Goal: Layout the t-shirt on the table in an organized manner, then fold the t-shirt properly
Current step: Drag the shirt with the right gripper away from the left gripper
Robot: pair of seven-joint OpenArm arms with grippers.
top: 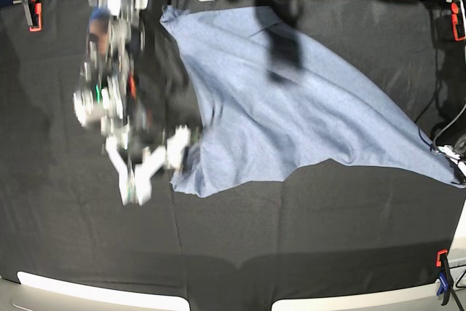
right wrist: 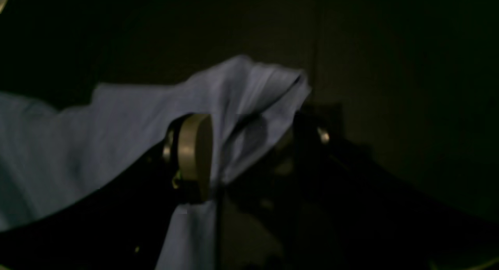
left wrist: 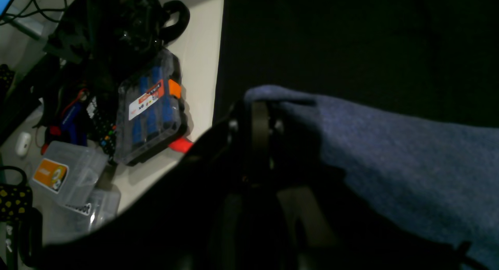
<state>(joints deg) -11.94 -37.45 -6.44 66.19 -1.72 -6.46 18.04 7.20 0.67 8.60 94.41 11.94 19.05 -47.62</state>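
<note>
The blue-grey t-shirt (top: 291, 100) lies spread and wrinkled across the black table (top: 291, 238), from the far middle to the right edge. In the left wrist view my left gripper (left wrist: 260, 114) is shut on a corner of the t-shirt (left wrist: 409, 160), close to the table's edge. That arm hardly shows in the base view, where the shirt's stretched corner (top: 444, 172) reaches the right side. My right gripper (top: 159, 165) stands open at the shirt's near-left corner. In its wrist view a fold of the t-shirt (right wrist: 249, 106) lies loosely between the spread fingers (right wrist: 195, 157) of the right gripper (right wrist: 249, 145).
Orange-black clamps (top: 31, 9) (top: 443, 267) (top: 457, 20) hold the cloth at the table's corners. Beyond the table edge (left wrist: 218, 67), a clear tool case (left wrist: 150, 106) and plastic boxes (left wrist: 66, 172) lie among cables. Bare black cloth (top: 87, 253) fills the near side.
</note>
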